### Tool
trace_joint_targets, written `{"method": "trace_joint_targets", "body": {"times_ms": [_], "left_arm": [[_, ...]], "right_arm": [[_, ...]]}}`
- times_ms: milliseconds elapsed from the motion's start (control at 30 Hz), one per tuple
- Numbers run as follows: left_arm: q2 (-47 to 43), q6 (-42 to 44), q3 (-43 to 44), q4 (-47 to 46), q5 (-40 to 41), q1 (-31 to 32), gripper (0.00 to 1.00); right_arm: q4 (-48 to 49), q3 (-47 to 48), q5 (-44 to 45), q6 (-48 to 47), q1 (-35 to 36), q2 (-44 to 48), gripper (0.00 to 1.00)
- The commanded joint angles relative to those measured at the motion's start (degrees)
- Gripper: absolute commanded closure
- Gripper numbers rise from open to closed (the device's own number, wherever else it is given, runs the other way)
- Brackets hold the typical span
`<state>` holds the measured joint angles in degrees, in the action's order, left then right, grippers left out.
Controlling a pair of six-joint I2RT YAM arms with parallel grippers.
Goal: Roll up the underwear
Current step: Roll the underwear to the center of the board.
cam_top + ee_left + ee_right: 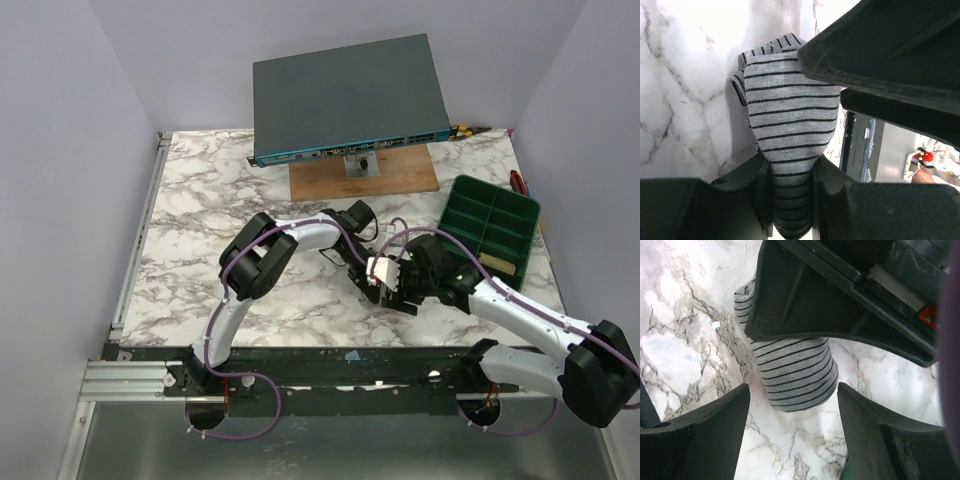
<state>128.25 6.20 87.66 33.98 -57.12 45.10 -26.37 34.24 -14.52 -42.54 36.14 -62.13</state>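
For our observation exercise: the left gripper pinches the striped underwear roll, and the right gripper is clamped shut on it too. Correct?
No. The right gripper stands open, not touching the underwear roll, as the right wrist view shows. The left gripper does pinch it.

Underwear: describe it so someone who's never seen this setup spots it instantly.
On the marble table, look in front of the dark slanted panel and left of the green tray, where the two arms meet. The underwear is the roll pinched in the left gripper, with the right gripper open around it. It is the only soft item: grey fabric with thin black stripes.
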Motion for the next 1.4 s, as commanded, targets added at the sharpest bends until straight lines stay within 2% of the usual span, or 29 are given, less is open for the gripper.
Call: {"method": "trace_joint_targets", "body": {"times_ms": [0, 167, 733, 1200, 1367], "left_arm": [[8.0, 2.8, -4.0, 8.2, 14.7, 0.9, 1.00], [9.0, 2.9, -3.1, 9.1, 14.5, 0.9, 1.00], [9.7, 1.5, -2.4, 8.9, 15.2, -0.1, 1.00], [9.6, 1.7, -2.6, 9.1, 14.3, -0.2, 1.00], [9.3, 1.9, -2.8, 8.9, 14.3, -0.2, 1.00]], "right_arm": [[2.8, -1.8, 2.6, -2.6, 1.8, -1.9, 0.26], [4.7, -2.5, 3.3, -3.5, 2.4, -3.0, 0.26], [2.5, -1.8, 3.0, -2.0, 8.3, -5.8, 0.25], [8.7, -2.8, 5.9, -3.1, 9.0, -11.7, 0.26], [8.4, -2.5, 5.4, -4.0, 9.0, -13.7, 0.37]]}}
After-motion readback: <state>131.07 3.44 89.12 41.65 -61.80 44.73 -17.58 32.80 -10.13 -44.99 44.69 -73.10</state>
